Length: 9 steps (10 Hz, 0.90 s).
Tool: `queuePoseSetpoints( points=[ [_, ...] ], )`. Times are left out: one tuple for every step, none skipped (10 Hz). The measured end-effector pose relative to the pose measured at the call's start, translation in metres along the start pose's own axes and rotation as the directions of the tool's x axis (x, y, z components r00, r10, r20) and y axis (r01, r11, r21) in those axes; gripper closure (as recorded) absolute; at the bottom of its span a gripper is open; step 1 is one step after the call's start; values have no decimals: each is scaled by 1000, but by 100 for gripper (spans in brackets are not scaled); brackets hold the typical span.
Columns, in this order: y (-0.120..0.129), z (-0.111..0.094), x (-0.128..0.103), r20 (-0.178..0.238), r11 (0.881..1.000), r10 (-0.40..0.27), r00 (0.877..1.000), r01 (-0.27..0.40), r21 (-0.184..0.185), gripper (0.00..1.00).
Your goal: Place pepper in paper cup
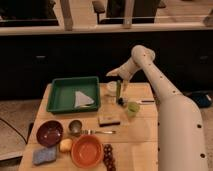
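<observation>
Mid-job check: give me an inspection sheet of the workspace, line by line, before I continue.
Surface: light wooden table, crowded on its left and middle.
Job's things: long dark-green pepper is upright under the gripper, beside the short white paper cup, not yet inside it.
Clutter: green tray holding a white paper scrap; pale green cup; small metal cup; maroon bowl; orange bowl; blue sponge; dark grapes.
Grippers: gripper open above the pepper, over the table's far side by the white cup.
Cables: dark cord on the floor left of the table.
Surroundings: dark counter front behind.
</observation>
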Motion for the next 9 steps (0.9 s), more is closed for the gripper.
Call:
queuePoseSetpoints(
  points=[
    [1,0,0,3,1000,1,1000,-1,0,20],
    [1,0,1,4,1000,2,1000,-2,0,20],
    [1,0,1,6,1000,3,1000,-3,0,20],
    [2,0,1,9,1000,3,1000,-3,-1,20],
    [1,0,1,10,1000,2,1000,-2,0,20],
    [1,1,0,15,1000,0,1000,0,1,20],
    [0,1,0,21,1000,-3,1000,3,6,20],
    [0,0,0,26,1000,-5,1000,5,9,20],
    [0,1,0,34,1000,-9,999,8,12,20]
  ],
)
